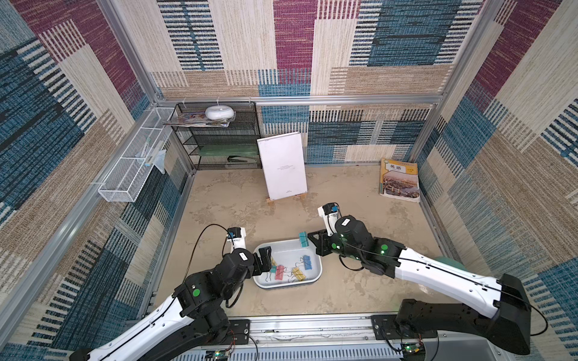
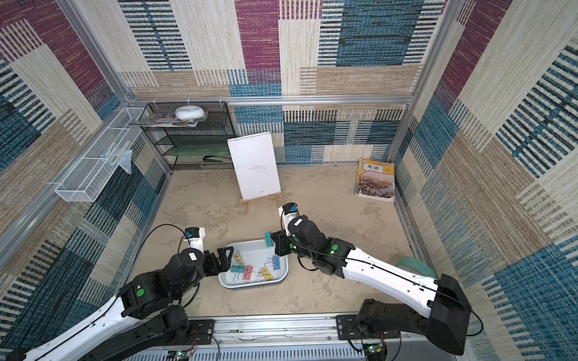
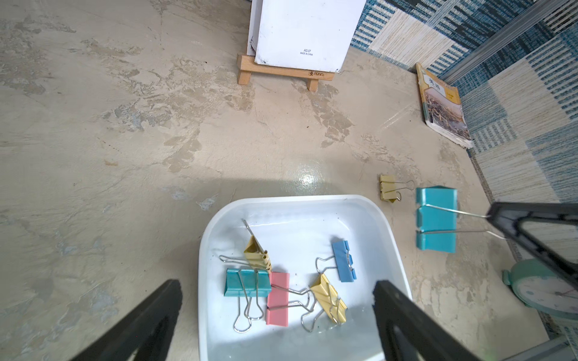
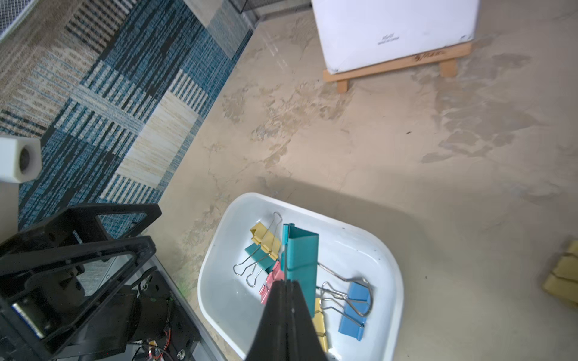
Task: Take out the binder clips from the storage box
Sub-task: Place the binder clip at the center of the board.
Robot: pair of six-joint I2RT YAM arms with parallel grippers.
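In the middle of the tabletop, a beige surface with mottled, worn patches, lies the storage box. It is a shallow tray of smooth white plastic, rectangular, with rounded corners and a rolled rim. Five binder clips rest on its floor: two yellow, one teal, one pink and one blue. Each is a folded piece of painted metal with thin silver wire loops, and several loops cross one another. They lie around the middle of the box; the strip along the far side is bare plastic.

The right gripper has its black jaws pressed together on the wire handle of a large teal clip. This clip hangs in the air at the far corner of the box, on the right arm's side. I cannot tell whether it is above the rim or just outside it.

The left gripper is at the box's edge on the left arm's side, with its jaws wide apart and holding nothing.

One small yellow clip lies on the bare tabletop outside the box, beyond that same far corner.

Farther back, a flat white board leans on a small wooden easel. A textbook lies by the right wall, and a round mint-green clock stands near the right arm.
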